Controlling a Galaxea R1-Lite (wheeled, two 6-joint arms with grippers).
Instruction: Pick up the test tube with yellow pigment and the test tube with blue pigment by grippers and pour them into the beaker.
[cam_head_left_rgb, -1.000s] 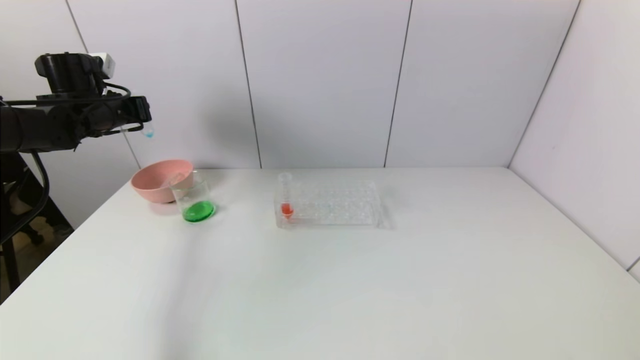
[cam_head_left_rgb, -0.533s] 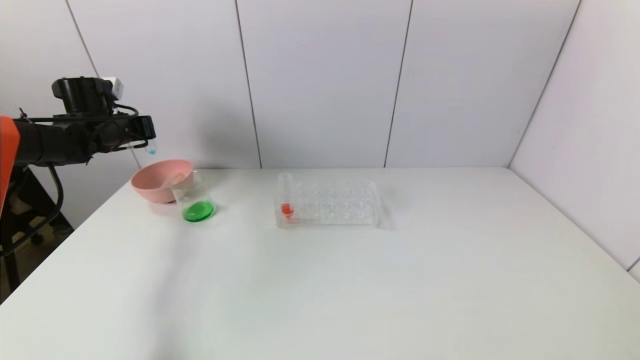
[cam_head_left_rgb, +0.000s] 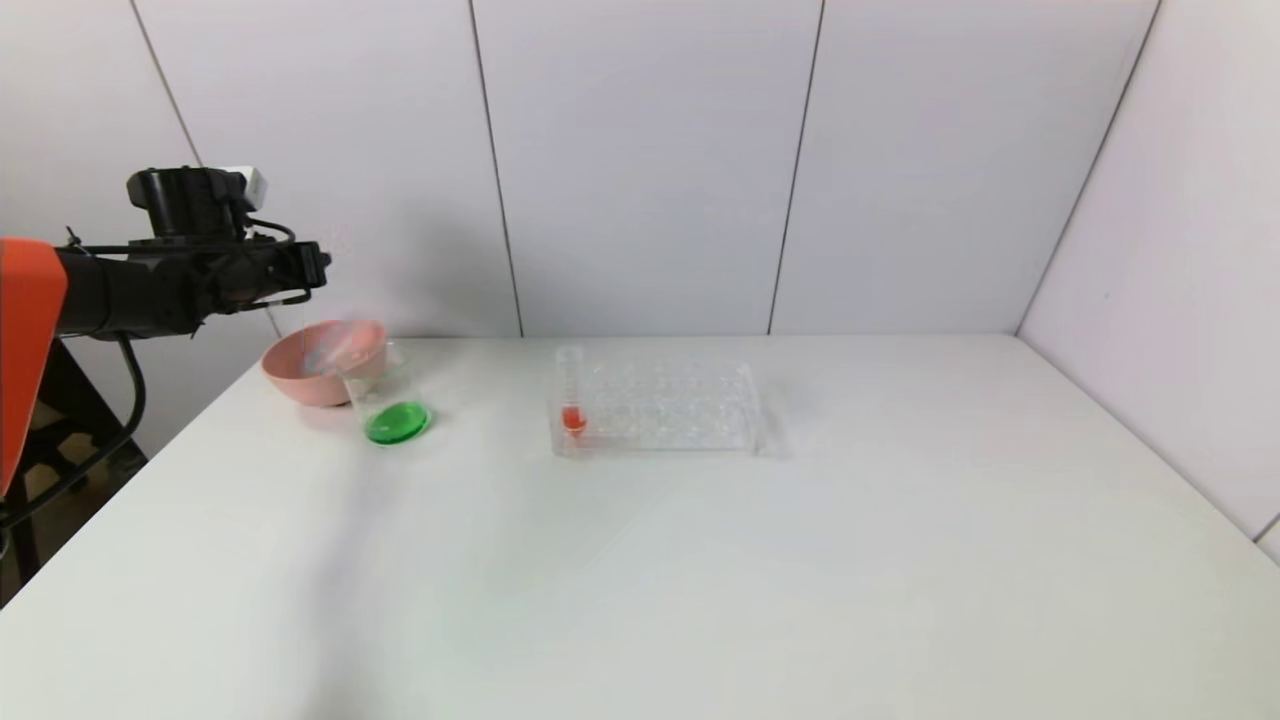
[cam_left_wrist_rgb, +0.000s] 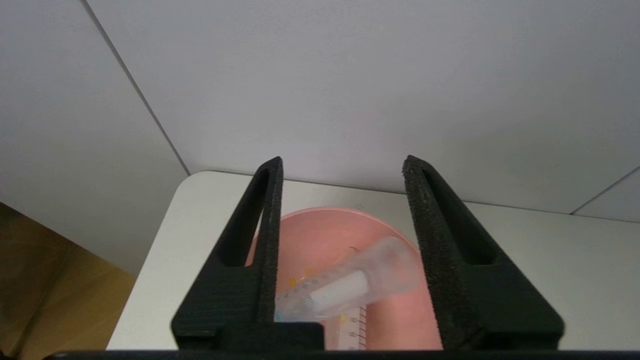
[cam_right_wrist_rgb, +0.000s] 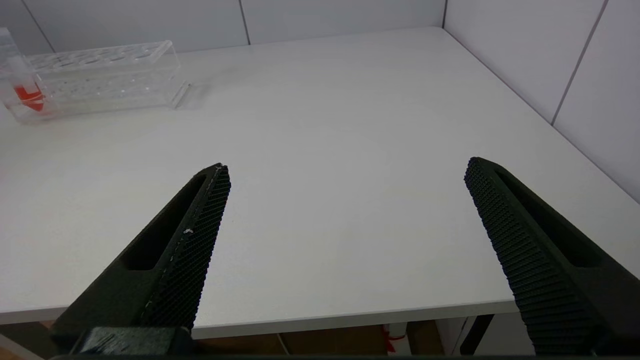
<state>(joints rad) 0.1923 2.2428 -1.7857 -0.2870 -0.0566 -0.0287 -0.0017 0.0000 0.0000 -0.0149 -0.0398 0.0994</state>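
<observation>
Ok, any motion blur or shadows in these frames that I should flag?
Head view: the blue-pigment test tube over the pink bowl is a pale smear, and the left claw throws a soft shadow on the wall. Left wrist view: that tube is blurred between the open claw's fingers. Right wrist view: no smear, the rack is clear, and the right claw is open and idle.

A white counter (cam_head_left_rgb: 700, 560) carries three things toward its far edge: a pink bowl (cam_head_left_rgb: 300, 385) at the far left, a beaker (cam_head_left_rgb: 390, 405) holding green liquid just beside it, and a clear tube rack (cam_head_left_rgb: 680, 410) near the middle, well apart from them
</observation>
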